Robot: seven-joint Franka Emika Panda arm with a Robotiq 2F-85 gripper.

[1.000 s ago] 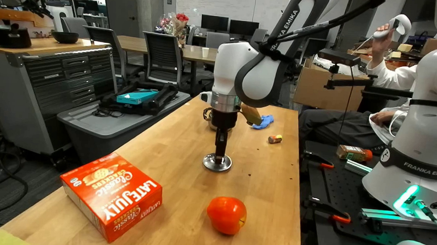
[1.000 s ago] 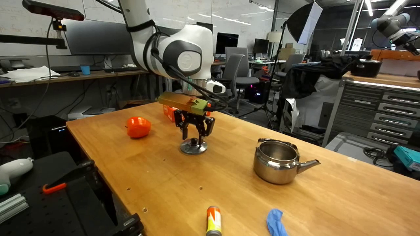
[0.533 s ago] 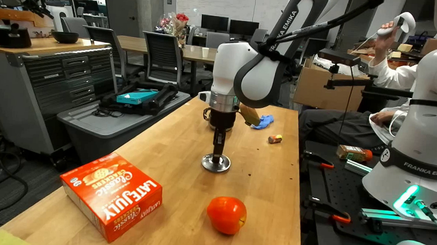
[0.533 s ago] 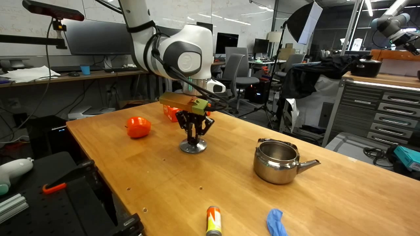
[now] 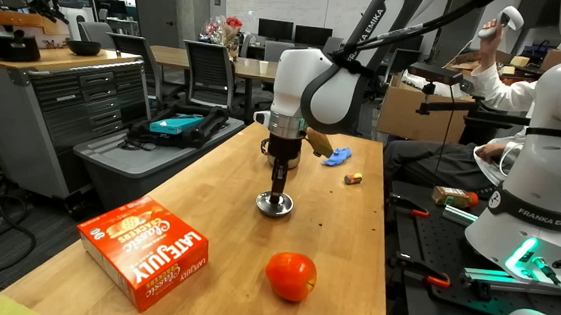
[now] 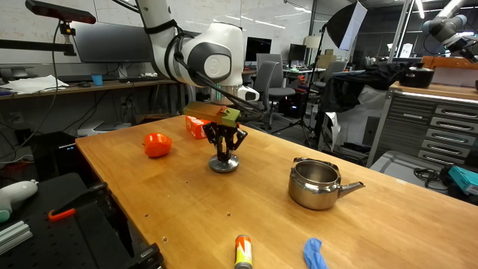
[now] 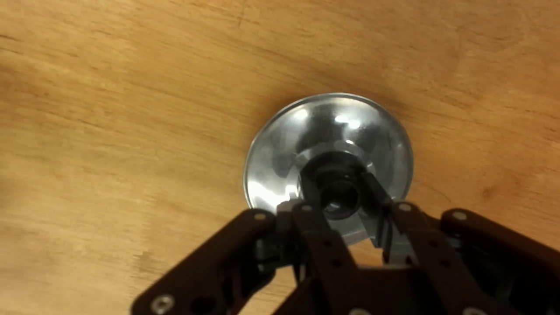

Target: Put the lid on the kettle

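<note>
At the far left of an exterior view, an orange clamp handle [image 6: 61,213] is seen beside the wooden table [image 6: 194,209]. Near the left edge of the tabletop, a red-orange tomato [image 6: 158,145] is set. Just right of it and farther back, an orange-red cracker box [image 6: 196,127] is laid. Next, the gripper [image 6: 223,155] is pointed down toward the table, and the lid [image 6: 223,167] is held beneath it, roughly level. In the wrist view, the lid's dark knob [image 7: 339,199] is clasped between the two fingers, and much of the shiny disc is seen around them. Whether the lid's underside is touched by the table or is just clear of it cannot be told.

A little right of the lid, at the lower edge of the view, an orange and yellow can [image 6: 243,251] is laid on its side. Farther right, the kettle [image 6: 315,190] is stood upright on the table, well apart from the lid, with its spout pointed right and its round mouth uncovered; in an exterior view, the kettle [image 5: 294,161] is partly hidden behind the gripper. Near it, a crumpled blue glove [image 6: 313,254] is laid. At the far right, a black pot [image 6: 416,77] is set on a drawer cabinet [image 6: 407,130], and a teal box [image 6: 463,179] is seen lower down.
</note>
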